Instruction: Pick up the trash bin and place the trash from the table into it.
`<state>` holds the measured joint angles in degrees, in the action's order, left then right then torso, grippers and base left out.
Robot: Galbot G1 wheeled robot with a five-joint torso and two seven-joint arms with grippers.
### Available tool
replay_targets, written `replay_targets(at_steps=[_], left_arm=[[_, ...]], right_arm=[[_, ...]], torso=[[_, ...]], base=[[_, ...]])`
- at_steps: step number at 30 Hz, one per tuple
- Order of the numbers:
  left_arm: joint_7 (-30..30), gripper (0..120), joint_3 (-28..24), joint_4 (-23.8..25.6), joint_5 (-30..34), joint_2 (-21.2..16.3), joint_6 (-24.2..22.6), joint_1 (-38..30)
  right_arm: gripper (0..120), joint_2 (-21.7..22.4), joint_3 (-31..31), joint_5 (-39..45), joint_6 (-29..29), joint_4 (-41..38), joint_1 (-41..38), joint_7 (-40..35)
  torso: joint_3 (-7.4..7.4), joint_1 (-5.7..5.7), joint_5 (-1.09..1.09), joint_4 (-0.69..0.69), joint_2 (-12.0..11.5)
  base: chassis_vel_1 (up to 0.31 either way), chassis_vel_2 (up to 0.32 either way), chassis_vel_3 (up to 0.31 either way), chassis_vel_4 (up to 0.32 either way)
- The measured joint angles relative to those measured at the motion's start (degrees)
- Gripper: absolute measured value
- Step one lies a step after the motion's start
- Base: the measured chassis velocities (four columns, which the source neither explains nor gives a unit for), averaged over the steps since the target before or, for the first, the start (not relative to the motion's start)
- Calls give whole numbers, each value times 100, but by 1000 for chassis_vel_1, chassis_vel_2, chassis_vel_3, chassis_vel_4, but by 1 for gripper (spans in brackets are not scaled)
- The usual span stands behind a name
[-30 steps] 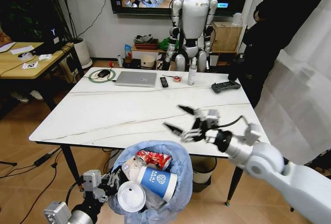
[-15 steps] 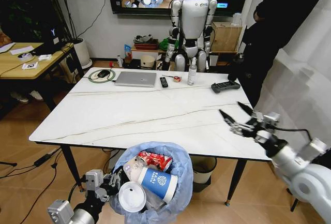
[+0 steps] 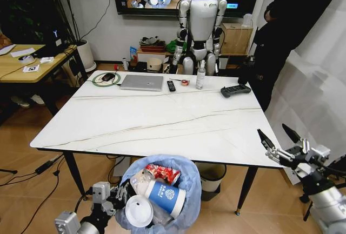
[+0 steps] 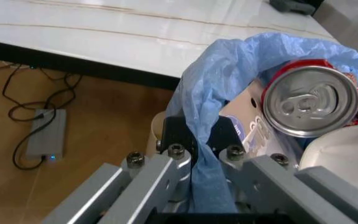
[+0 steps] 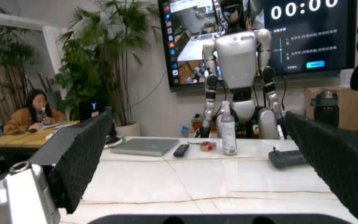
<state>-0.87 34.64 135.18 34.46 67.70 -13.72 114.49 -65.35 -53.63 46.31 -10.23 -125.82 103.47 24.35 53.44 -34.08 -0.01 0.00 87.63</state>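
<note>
Down low, the left gripper (image 3: pixel 111 197) is clamped on the blue-bagged rim of the trash bin (image 3: pixel 186 174), its fingers (image 4: pixel 173 140) pinching the crinkled liner, as the left wrist view shows close up. It holds the bin just below the table's (image 3: pixel 130 120) near edge, toward the middle. Inside sit a blue-white paper cup (image 3: pixel 164 195), a white lid (image 3: pixel 139 211), a red can (image 4: pixel 311 101) and a red snack wrapper (image 3: pixel 162 172). Off the table's near right corner, the right gripper (image 3: pixel 279 142) hovers with its fingers spread wide and nothing between them. Along the far edge lie a laptop (image 3: pixel 142 82), a remote (image 3: pixel 171 86), a small bottle (image 3: pixel 200 78) and a black controller (image 3: pixel 235 89); the marble top nearer the robot is bare.
</note>
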Motion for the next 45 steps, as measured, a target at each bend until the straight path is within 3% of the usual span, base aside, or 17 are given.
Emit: replay_targets(at_steps=[12, 35, 45], left_arm=[[41, 0, 133, 53, -85, -19, -14, 242], [33, 0, 30, -10, -169, 17, 25, 212], [-12, 0, -55, -296, -369, 15, 131, 121]], right_arm=[[100, -386, -23, 11, -139, 115, -247, 326], [100, -375, -17, 34, -144, 126, -266, 339], [100, -371, -12, 39, -142, 126, -268, 337]], torso=[[0, -1, 1, 0, 0], [0, -1, 1, 0, -1], [0, -1, 1, 0, -1]], base=[[0, 0, 0, 0], [0, 0, 0, 0], [0, 0, 0, 0]])
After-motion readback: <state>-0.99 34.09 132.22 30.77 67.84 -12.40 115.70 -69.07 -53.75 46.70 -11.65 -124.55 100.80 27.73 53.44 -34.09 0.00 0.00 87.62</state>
